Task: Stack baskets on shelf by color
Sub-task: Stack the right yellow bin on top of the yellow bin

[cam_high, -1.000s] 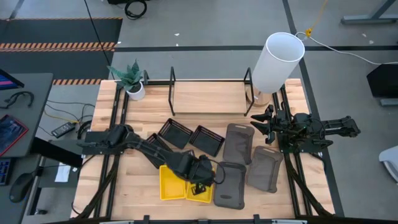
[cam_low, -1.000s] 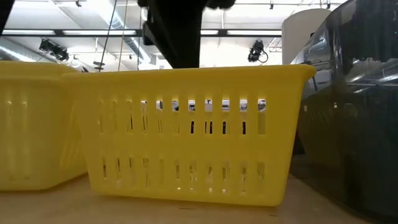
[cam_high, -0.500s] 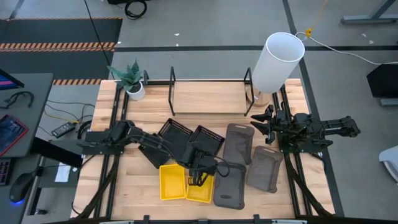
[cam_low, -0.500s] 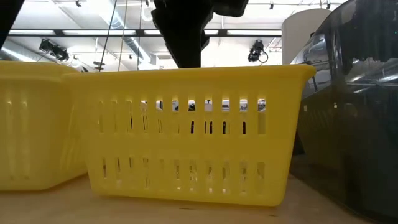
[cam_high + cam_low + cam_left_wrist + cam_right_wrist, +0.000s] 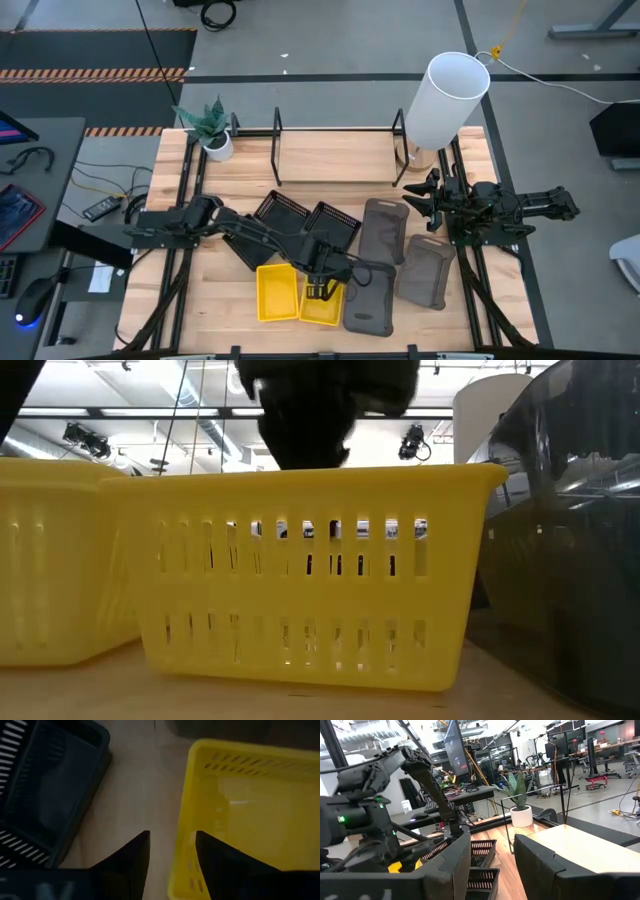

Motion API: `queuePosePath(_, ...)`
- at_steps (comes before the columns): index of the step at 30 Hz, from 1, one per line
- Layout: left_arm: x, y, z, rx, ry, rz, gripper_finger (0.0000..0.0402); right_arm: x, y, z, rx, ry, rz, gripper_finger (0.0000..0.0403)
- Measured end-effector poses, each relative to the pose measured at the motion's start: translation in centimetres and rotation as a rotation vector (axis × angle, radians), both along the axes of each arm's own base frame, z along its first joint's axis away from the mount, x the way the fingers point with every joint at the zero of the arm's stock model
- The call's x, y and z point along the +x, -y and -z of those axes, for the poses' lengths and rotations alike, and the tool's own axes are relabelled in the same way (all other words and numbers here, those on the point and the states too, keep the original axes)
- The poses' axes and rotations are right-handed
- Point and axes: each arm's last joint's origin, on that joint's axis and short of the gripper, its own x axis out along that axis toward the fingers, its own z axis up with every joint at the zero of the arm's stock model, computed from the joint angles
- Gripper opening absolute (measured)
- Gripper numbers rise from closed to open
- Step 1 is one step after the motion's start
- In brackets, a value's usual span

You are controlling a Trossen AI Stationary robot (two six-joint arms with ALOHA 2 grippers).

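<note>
Two yellow baskets (image 5: 277, 292) (image 5: 322, 308) sit side by side near the table's front. My left gripper (image 5: 322, 287) points down, open, over the far wall (image 5: 182, 845) of the right yellow basket (image 5: 250, 815). One finger (image 5: 132, 857) stands outside it over bare wood and the other (image 5: 220, 862) inside; no touch shows. Black slatted baskets (image 5: 280, 212) (image 5: 332, 225) and dark grey baskets (image 5: 383, 230) (image 5: 427, 270) (image 5: 368, 300) lie flat on the table. The black rod shelf (image 5: 335, 155) stands at the far edge. My right gripper (image 5: 425, 195) waits open at the table's right.
A tall white cylinder (image 5: 445, 100) stands at the far right corner and a potted plant (image 5: 212, 130) at the far left. One black basket (image 5: 45, 795) lies close beside the left gripper. Bare wood shows between the shelf and the baskets.
My left gripper has shifted a little toward the table's far edge, rolled at the wrist and sunk toward the right yellow basket's far wall. The baskets have stayed where they were.
</note>
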Motion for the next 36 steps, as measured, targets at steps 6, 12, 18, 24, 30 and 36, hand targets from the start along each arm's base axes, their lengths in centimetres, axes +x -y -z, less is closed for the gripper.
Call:
queuePosePath(6, 0.3, 0.1, 1.0, 0.006, -0.013, 0.005, 0.0163, 0.0, 0.0, -0.1, 0.001, 0.005, 0.002, 0.0155)
queuePosePath(12, 0.3, 0.1, 1.1, 0.003, -0.017, -0.011, 0.0162, 0.0, 0.0, -0.1, 0.001, 0.007, 0.001, 0.0155)
queuePosePath(18, 0.3, 0.0, 1.1, -0.057, -0.034, -0.065, 0.0161, 0.0, 0.0, -0.1, 0.001, 0.006, 0.000, 0.0155)
queuePosePath(24, 0.5, 0.0, 1.9, -0.055, -0.048, -0.074, 0.0135, 0.0, 0.0, -0.1, 0.001, 0.007, 0.001, 0.0155)
queuePosePath(30, 0.6, 0.1, 3.0, -0.049, -0.078, -0.077, 0.0098, 0.0, 0.0, -0.1, 0.001, 0.009, 0.000, 0.0155)
queuePosePath(36, 0.5, 0.2, 2.9, -0.092, -0.102, -0.065, 0.0025, 0.0, 0.0, -0.2, 0.002, 0.021, 0.001, 0.0155)
